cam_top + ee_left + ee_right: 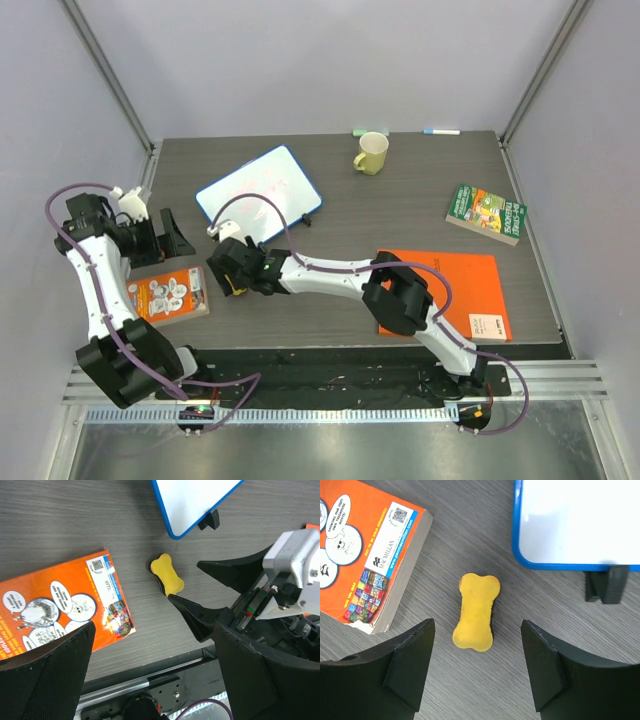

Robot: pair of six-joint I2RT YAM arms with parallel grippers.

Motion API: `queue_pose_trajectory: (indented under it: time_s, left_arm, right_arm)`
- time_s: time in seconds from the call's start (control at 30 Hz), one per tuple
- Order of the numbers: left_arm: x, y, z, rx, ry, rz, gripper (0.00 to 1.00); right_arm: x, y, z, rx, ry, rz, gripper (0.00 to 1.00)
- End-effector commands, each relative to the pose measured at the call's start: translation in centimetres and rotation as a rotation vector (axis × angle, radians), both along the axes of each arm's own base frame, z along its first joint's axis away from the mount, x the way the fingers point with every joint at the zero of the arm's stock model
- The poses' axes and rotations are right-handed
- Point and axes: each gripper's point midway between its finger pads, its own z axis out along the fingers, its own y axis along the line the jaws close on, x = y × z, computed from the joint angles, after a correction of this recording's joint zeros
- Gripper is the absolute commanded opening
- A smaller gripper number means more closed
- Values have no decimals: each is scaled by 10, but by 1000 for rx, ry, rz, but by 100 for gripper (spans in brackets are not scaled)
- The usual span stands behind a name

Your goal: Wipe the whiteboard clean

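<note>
1. The whiteboard (262, 188) lies flat on the far-left part of the counter (400, 215). It is turned at an angle, and faint red marks show on its face in the top view.
2. A yellow bone-shaped eraser (476, 612) sits on the counter just near of the board's blue-rimmed corner. The orange book (365, 550) lies to its left, apart from both.
3. The right pincer (476, 627) hangs straight above the eraser with its jaws spread wide, one on each long side and touching nothing. That alignment suits closing across the eraser's narrow waist, so I judge the step in hand to be picking it up.
4. The left pincer (165, 238) is parked at the left edge with its jaws apart and empty. It probably stays clear so the right arm can reach across.
5. The next move needs a straight descent, because a black foot (606, 584) on the board's edge stands close by.
</note>
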Motion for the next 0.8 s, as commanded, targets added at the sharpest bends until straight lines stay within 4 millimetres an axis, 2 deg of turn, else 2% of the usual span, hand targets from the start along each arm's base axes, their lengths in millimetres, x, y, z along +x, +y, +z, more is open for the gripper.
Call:
queue_pose_trajectory:
  time_s: [0.0,0.13,0.3,0.43,0.47,0.53,0.57,0.6,0.67,0.7,0.73,0.77]
  left_arm:
    - [-2,-8,1,-33,-23,-26,100]
    - [-5,-14,2,-61,-24,-45,100]
    - [-8,-20,4,-85,-27,-73,100]
    - [-8,-19,2,-82,-22,-73,100]
    - [-8,-19,1,-83,-19,-70,100]
    - [-8,-19,1,-80,-20,-72,100]
    - [-8,-18,0,-79,-20,-70,100]
    - [-8,-17,-1,-75,-20,-68,100]
    - [-5,-15,-4,-69,-17,-56,100]
    - [-2,-10,-6,-49,-22,-44,100]
    - [0,-7,-8,-48,-14,-26,100]
    - [2,-6,-11,-48,-8,-19,100]
  right_arm:
    - [-4,17,-4,29,14,47,72]
    - [-2,15,-23,-1,21,30,69]
    - [0,19,-32,-2,35,32,61]
    - [0,18,-42,-11,49,5,47]
    - [2,16,-43,-16,43,-11,39]
    - [2,11,-45,-32,41,-24,33]
    - [4,7,-46,-39,34,-36,26]
    - [4,6,-40,-32,29,-40,22]
    - [2,-2,-42,-51,28,-44,17]
    - [3,-4,-31,-38,20,-47,14]
    - [0,-11,-35,-53,27,-46,11]
    - [-2,-13,-30,-48,27,-47,8]
